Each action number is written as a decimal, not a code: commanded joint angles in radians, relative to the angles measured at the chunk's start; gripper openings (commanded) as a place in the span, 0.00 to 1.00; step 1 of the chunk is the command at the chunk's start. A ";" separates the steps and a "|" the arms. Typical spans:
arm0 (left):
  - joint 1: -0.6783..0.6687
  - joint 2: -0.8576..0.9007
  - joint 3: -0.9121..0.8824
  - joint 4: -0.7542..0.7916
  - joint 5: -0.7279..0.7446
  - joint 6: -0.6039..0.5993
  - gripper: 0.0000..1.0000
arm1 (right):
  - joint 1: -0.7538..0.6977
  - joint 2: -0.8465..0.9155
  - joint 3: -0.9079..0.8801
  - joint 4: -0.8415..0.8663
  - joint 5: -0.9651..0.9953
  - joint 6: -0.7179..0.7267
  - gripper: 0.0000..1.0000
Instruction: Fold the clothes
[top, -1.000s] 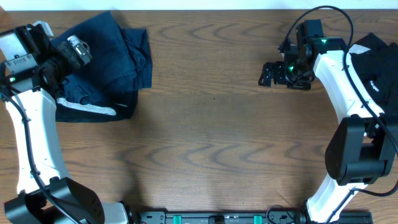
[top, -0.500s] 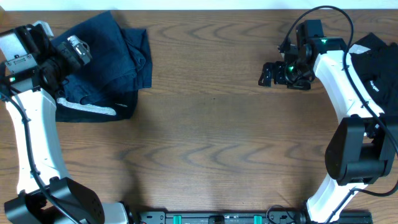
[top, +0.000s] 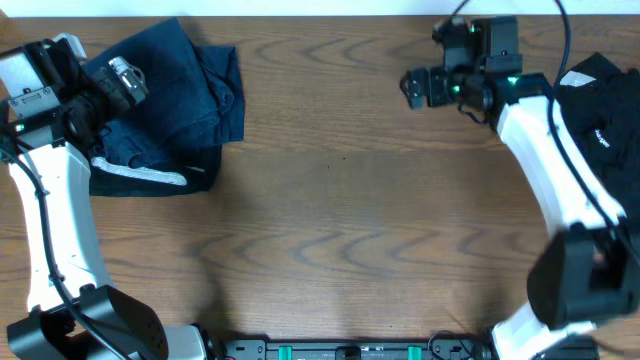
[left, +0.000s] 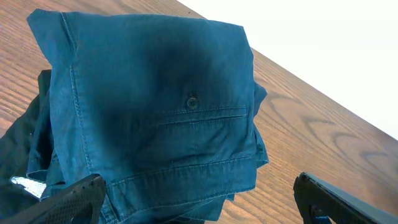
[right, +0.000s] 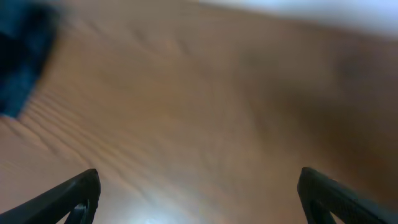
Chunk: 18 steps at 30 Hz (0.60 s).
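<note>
A pile of folded navy-blue clothes (top: 195, 85) lies at the far left of the table, with a black garment with a white band (top: 140, 176) under its near side. The left wrist view shows the top navy piece (left: 161, 106), with a button and a pocket seam. My left gripper (top: 124, 80) hovers over the pile's left part, open and empty (left: 199, 202). Another black garment with white marks (top: 600, 110) lies at the far right edge. My right gripper (top: 414, 86) is open and empty above bare wood at the far right-centre; its wrist view (right: 199, 199) is blurred.
The wooden table (top: 340, 220) runs between the two piles. The table's far edge (top: 330, 14) meets a white surface just behind both grippers. The arm bases stand at the near left and near right.
My right gripper has moved toward the far edge and a little left, away from its earlier spot. The left arm and the clothes have not moved.
</note>
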 joint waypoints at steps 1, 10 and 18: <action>-0.001 0.007 0.005 0.001 0.010 0.002 0.98 | 0.035 -0.144 0.006 0.059 0.037 -0.137 0.99; -0.001 0.007 0.005 0.001 0.010 0.002 0.98 | 0.048 -0.386 -0.033 0.082 0.091 -0.179 0.99; -0.001 0.007 0.005 0.001 0.010 0.002 0.98 | 0.043 -0.690 -0.358 0.187 0.092 -0.304 0.99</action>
